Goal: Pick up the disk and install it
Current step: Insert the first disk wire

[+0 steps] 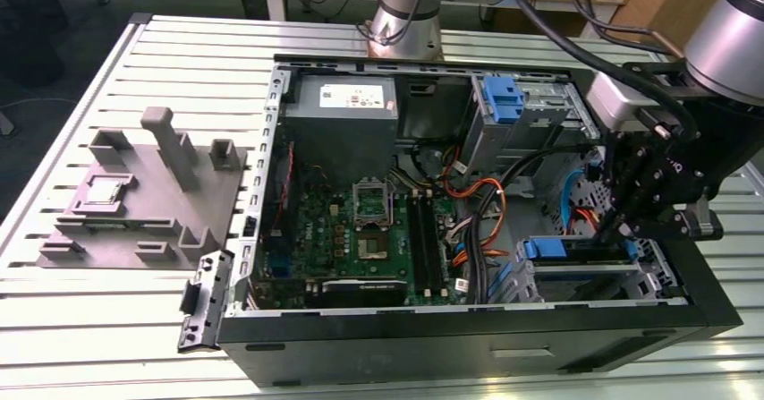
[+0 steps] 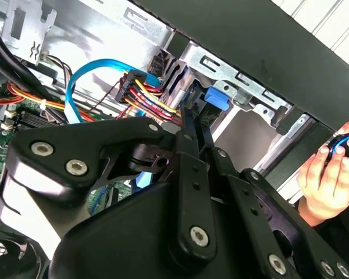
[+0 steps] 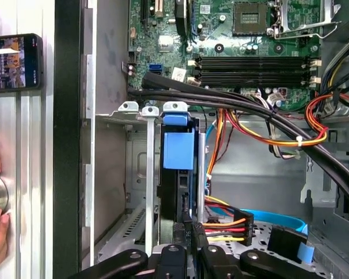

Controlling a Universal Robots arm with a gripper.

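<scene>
The disk (image 3: 174, 192) stands on edge in a slot of the metal drive cage (image 3: 148, 192), with its blue rail tab (image 3: 177, 142) at the far end. In the exterior view the disk (image 1: 573, 250) sits in the cage at the near right corner of the open computer case. My gripper (image 3: 188, 229) is at the disk's near end. Its two thin fingers lie close together, and the tips seem to touch the disk's edge. In the second wrist view the gripper (image 2: 193, 116) points toward the blue tab (image 2: 217, 99).
Bundled power and data cables (image 3: 244, 224) run right beside the gripper. The motherboard (image 1: 370, 230) and the grey power supply (image 1: 343, 105) fill the case, with a blue bracket (image 1: 507, 100) at the back. A person's hand (image 2: 331, 174) rests outside the case wall. A grey fixture (image 1: 143, 194) lies at the exterior view's left.
</scene>
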